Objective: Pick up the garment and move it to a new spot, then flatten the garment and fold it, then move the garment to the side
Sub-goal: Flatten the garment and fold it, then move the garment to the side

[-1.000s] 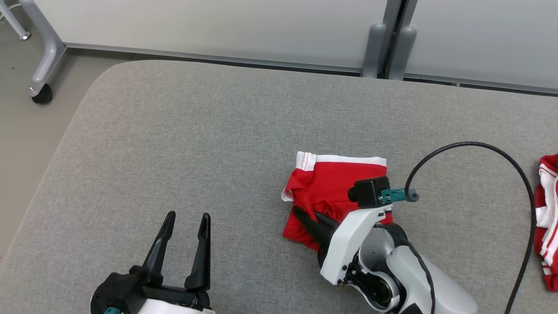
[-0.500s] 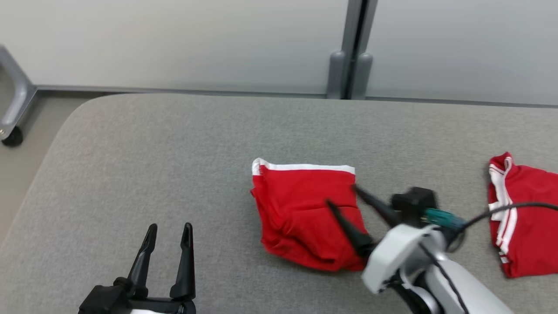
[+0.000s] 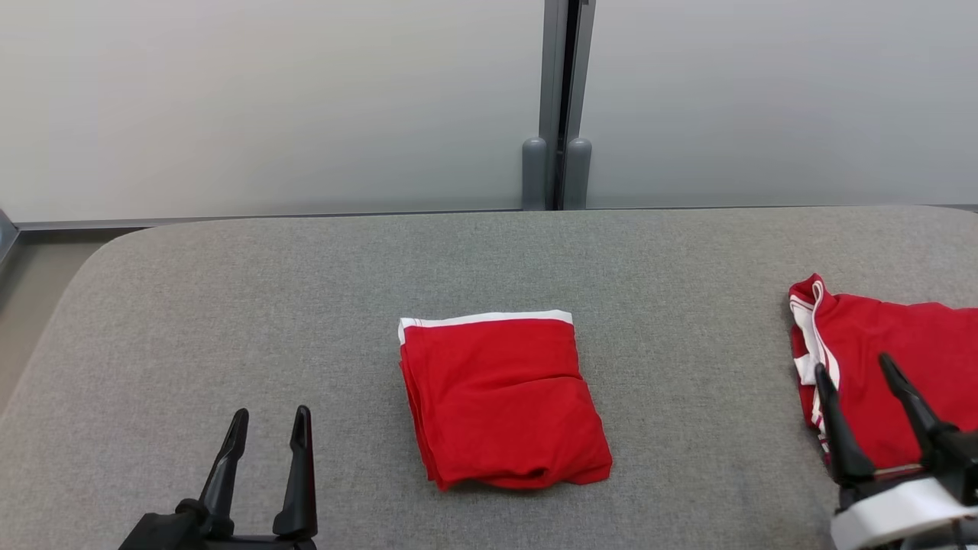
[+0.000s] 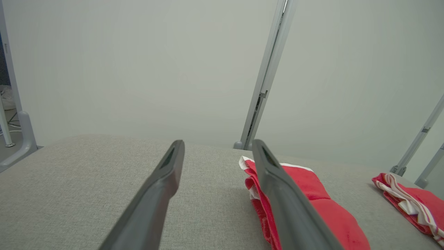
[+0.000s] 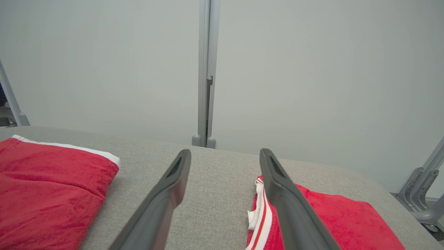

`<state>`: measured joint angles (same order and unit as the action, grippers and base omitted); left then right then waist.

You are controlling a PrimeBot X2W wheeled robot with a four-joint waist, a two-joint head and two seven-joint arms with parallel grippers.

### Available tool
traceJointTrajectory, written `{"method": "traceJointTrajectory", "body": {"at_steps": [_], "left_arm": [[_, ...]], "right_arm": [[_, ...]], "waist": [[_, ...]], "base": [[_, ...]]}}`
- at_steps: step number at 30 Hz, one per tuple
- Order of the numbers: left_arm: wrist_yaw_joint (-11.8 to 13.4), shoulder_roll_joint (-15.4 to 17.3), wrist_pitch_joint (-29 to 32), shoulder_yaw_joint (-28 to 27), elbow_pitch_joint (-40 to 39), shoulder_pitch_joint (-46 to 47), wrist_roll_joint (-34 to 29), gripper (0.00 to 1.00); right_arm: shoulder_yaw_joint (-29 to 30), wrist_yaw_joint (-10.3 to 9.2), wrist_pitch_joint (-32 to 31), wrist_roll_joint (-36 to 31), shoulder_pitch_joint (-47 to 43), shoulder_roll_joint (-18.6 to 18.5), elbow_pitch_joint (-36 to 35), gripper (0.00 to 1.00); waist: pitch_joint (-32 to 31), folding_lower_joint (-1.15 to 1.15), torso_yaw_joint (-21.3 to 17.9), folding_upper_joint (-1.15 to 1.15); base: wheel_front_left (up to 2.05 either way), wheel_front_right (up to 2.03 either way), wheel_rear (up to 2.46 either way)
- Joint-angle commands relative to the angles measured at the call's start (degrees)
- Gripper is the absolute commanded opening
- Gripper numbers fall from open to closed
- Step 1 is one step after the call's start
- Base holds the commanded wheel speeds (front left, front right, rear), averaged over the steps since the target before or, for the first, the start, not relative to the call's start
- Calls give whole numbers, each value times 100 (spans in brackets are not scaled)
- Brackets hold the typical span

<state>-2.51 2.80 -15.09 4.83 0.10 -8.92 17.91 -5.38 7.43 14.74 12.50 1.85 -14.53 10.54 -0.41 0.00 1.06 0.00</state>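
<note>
A folded red garment (image 3: 500, 401) with a white band along its far edge lies in the middle of the grey padded table (image 3: 306, 305). It also appears as the folded red garment (image 4: 305, 205) in the left wrist view and the folded red garment (image 5: 48, 187) in the right wrist view. My left gripper (image 3: 269, 424) stands open at the lower left, apart from the garment, with nothing between its fingers. My right gripper (image 3: 854, 374) is open at the lower right, over a second red garment.
A second red garment with white stripes (image 3: 894, 374) lies at the table's right side, also seen as the striped garment (image 5: 312, 215) and the striped garment (image 4: 409, 201). A pale partition with a grey post (image 3: 558, 107) stands behind the table.
My right gripper has let go of the folded garment and drawn back to the lower right. The head camera has swung right and up, bringing the second garment into fuller view.
</note>
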Motion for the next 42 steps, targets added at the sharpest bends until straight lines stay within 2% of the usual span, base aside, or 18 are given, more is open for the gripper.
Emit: {"method": "traceJointTrajectory", "body": {"at_steps": [1,7,12,17,22,25,29,32,36,42], "left_arm": [[-57,19,-7,-68,41,-30,-100,100],[-151,21,-7,-164,104,-58,-236,100],[-195,21,-7,-207,128,-33,-311,100],[-232,22,-7,-179,136,14,-307,100],[-242,20,-7,-129,86,95,-330,100],[-264,21,-7,-79,68,174,-336,100],[-285,22,-7,-1,97,285,-311,100],[-259,21,-7,50,119,359,-255,100],[-235,21,-7,108,135,424,-186,100],[-180,20,-7,151,109,487,-114,100]], "right_arm": [[313,10,58,-205,-128,85,-67,100],[1035,9,48,-474,-475,450,-293,100],[1165,9,50,-586,-547,643,-339,100],[994,8,50,-553,-383,701,-440,100],[120,8,34,60,48,654,-251,100],[-489,8,-543,803,589,594,-11,100],[-1215,8,-1867,1649,1313,448,422,100],[-1524,8,-2597,1969,1686,270,744,100],[-1669,8,-3096,2199,1876,191,1108,100],[-1666,8,-3360,2464,1791,249,1449,100]], "waist": [[-9,0,-1,0],[2,0,25,0],[36,0,78,0],[81,0,176,0],[242,0,331,0],[404,0,437,0],[578,0,621,0],[658,0,797,0],[767,0,1032,0],[898,0,1237,0]], "base": [[0,0,0],[0,0,0],[0,0,0],[0,0,0],[0,0,0],[0,0,0],[0,0,0],[0,0,0],[0,0,0],[0,0,0]]}}
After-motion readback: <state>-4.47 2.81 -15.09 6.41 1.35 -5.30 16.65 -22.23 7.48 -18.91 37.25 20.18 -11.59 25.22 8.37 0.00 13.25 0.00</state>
